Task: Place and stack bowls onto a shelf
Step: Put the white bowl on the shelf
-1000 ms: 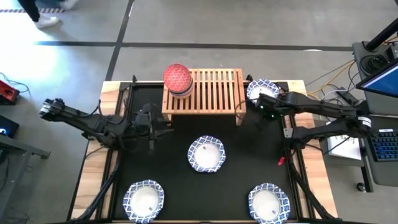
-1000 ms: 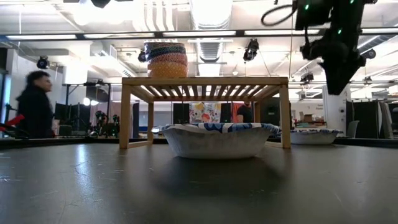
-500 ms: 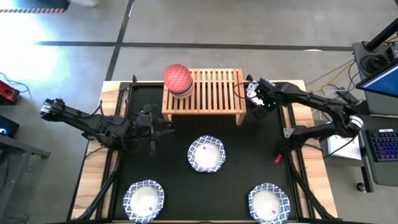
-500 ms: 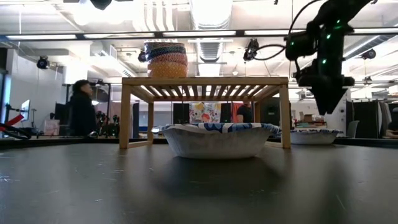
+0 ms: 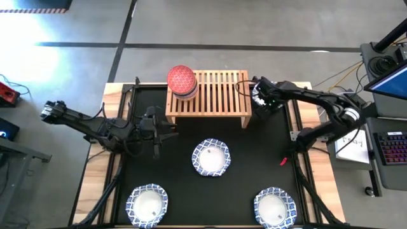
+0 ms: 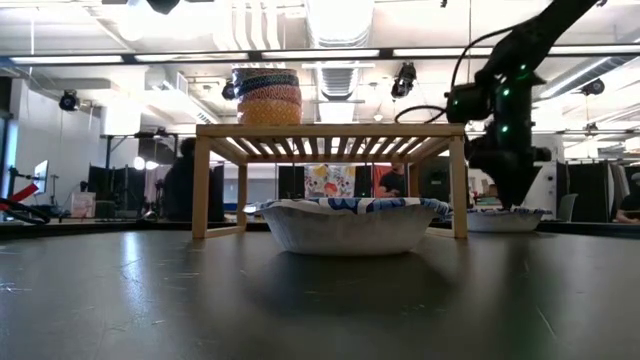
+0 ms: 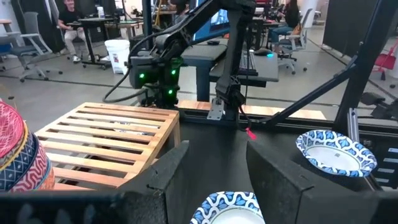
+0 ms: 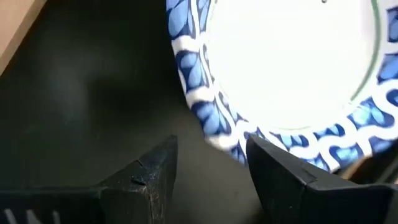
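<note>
Since a second ago: my right gripper point(image 5: 260, 100) has come down to the white bowl point(image 5: 257, 94) beside the shelf's right leg; my left arm has not stirred.
Right gripper: fingers parted a moderate way, holding nothing; in the wrist view the blue-patterned rim point(image 8: 214, 121) sits just ahead of them, one finger point(image 8: 283, 171) at the rim's near edge.
Left gripper point(image 7: 214, 180): open and empty, waiting near the shelf's left front corner.
Bowls: four small ones stacked point(image 5: 181, 81) on the shelf's left end; three wide white bowls on the mat, at centre point(image 5: 210, 157), front left point(image 5: 147, 205) and front right point(image 5: 274, 207); the fourth is the one under my right gripper.
Shelf point(image 5: 216, 92): slatted top bare right of the small stack.
Doing it well: I judge I should straddle the rim, one finger inside and one outside, close firmly, then lift straight up before moving sideways.
Edges: the shelf's right leg point(image 6: 459, 180) stands just beside this bowl, and the table's far right corner is near on the other side.
Open room: upward is clear, and the slats give a wide landing.
</note>
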### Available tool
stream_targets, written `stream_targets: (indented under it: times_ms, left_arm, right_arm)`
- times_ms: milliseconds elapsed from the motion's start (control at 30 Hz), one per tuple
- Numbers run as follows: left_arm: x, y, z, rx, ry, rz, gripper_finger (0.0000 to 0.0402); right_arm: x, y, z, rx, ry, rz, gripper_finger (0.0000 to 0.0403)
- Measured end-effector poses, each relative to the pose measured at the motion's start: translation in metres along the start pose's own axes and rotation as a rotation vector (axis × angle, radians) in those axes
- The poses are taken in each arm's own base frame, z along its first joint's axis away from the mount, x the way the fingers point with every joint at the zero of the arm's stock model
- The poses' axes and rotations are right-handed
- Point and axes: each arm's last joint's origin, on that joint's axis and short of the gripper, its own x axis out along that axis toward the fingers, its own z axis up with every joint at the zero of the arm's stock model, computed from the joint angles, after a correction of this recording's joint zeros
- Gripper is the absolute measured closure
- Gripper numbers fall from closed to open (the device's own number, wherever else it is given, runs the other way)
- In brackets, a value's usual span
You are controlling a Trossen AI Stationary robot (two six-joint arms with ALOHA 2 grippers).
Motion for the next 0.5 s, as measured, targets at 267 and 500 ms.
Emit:
stream_targets:
  times_ms: [267,500]
  left_arm:
    - [-0.002,0.001,0.002,0.016,-0.009,-0.001,0.0261]
    - [-0.006,0.003,0.004,0.007,-0.025,-0.002,0.0261]
  right_arm:
    - [0.026,-0.002,0.012,0.005,0.029,-0.007,0.0228]
    - [0.033,-0.001,0.015,0.009,0.030,-0.009,0.0272]
